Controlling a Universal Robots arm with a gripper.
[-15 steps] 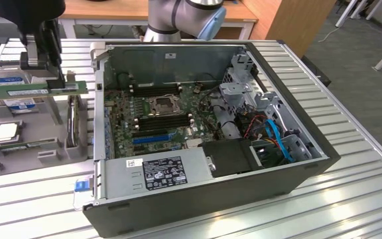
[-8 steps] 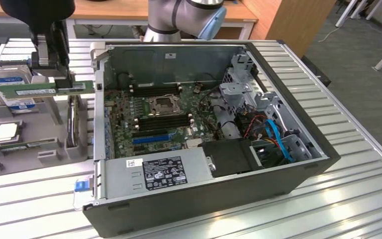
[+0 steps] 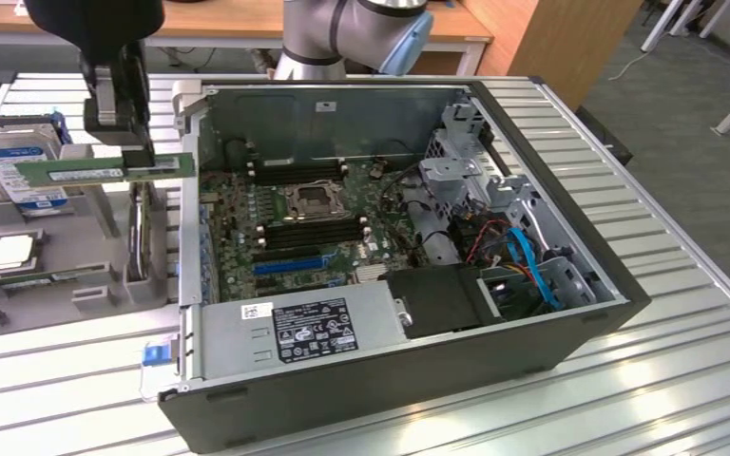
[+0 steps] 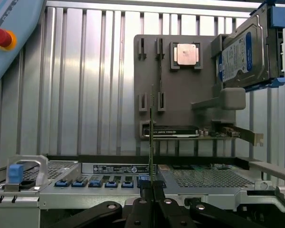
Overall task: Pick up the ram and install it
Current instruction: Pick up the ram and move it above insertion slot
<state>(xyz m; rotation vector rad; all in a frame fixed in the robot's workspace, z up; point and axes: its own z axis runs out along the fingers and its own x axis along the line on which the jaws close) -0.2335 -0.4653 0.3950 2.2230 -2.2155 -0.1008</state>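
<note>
Jaws pinch the ram [image 3: 73, 174] from above, pressed together on its upper long edge near the middle. The ram hangs in the air, standing on its long edge and nearly level. It is over the grey holder [image 3: 92, 290] that sits by the worktop's [image 3: 669, 361] edge at the exterior view's left. Its end nearest the computer reaches about as far as the case's side wall. In the wrist view the ram [image 4: 152, 137] is a thin edge-on line rising out of the closed jaws (hardly any green shows at this angle), with the holder [image 4: 180, 95] and the ribbed worktop [image 4: 85, 71] beyond it.

In the holder a hard drive [image 3: 10, 166] with a blue-and-white label stands propped toward the worktop's far edge. A square silver processor [image 3: 8, 252] lies flat in its own recess nearer the front edge. The wrist view also shows the hard drive [image 4: 249, 50] and the processor [image 4: 185, 53].

Just beside the holder, toward the middle of the worktop, an open computer case [image 3: 403, 394] lies on its side. A green motherboard [image 3: 232, 252] covers its floor, and long black memory slots [image 3: 292, 171] run on either side of the processor socket [image 3: 308, 199]. A power supply [image 3: 308, 328] with a black label fills the case's near corner. The arm's base [image 3: 353, 28] stands at the worktop's far edge behind the case. Blue cables [image 3: 536, 271] curl inside the case toward the exterior view's right.
</note>
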